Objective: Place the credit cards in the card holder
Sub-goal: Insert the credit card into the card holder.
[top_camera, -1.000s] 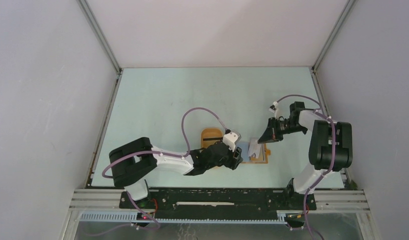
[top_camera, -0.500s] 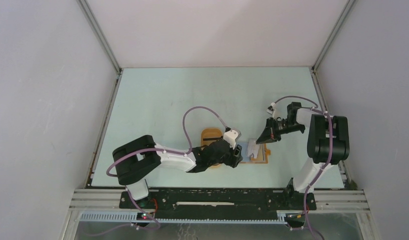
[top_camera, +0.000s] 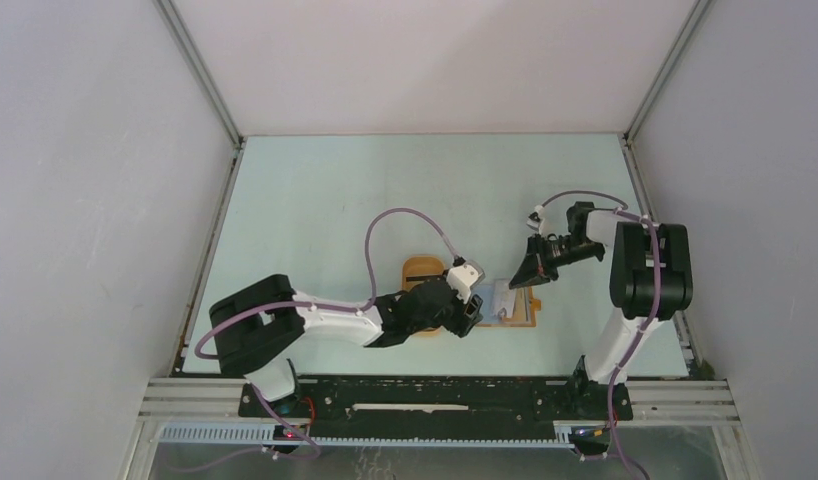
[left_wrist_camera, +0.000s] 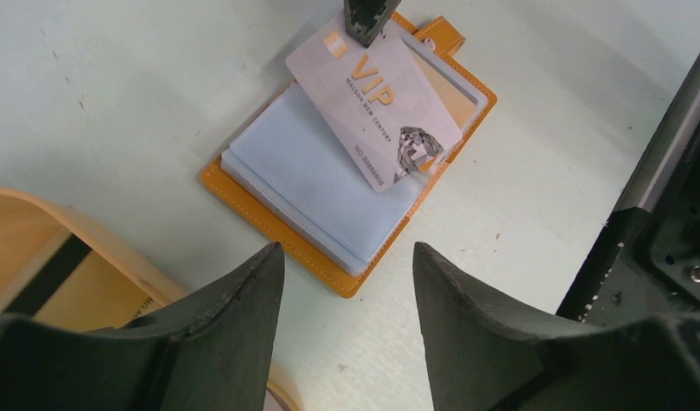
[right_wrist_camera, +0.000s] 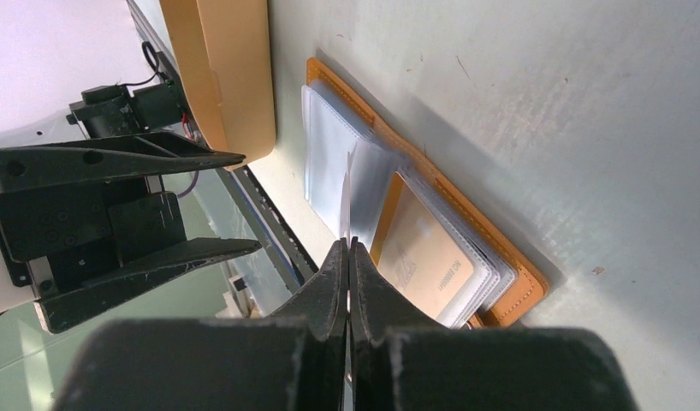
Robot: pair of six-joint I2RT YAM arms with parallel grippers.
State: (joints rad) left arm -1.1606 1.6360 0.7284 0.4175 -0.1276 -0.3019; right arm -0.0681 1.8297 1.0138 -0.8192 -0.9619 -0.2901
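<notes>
One white card (left_wrist_camera: 376, 116), printed "VIP" in gold with a grey emblem near one end, lay slantwise over the open card holder (left_wrist_camera: 299, 175), its lower end resting on the clear plastic sleeves and its upper corner lifted. That corner was pinched by the right gripper (right_wrist_camera: 348, 248), whose two dark fingers were pressed together on the thin plastic; in the right wrist view the card showed edge-on, standing up from the sleeves just ahead of the fingertips. The holder itself lay flat and spread open on the table (top_camera: 385, 190), orange-tan leather underneath with stitched edges and a small tab midway along one edge, and a stack of transparent sleeves on top. A tan card (right_wrist_camera: 424, 257) sat inside one of those sleeves, on the half nearer the right arm. Just beside the holder, on the left arm's side, stood the orange tray (right_wrist_camera: 222, 77) with its raised rim, and a black-striped card (left_wrist_camera: 51, 270) lay in it, only partly in view. The left gripper (left_wrist_camera: 347, 257) hovered low over the gap between tray and holder with its jaws spread apart and nothing between them, its fingertips pointing at the holder's near edge without touching it.
</notes>
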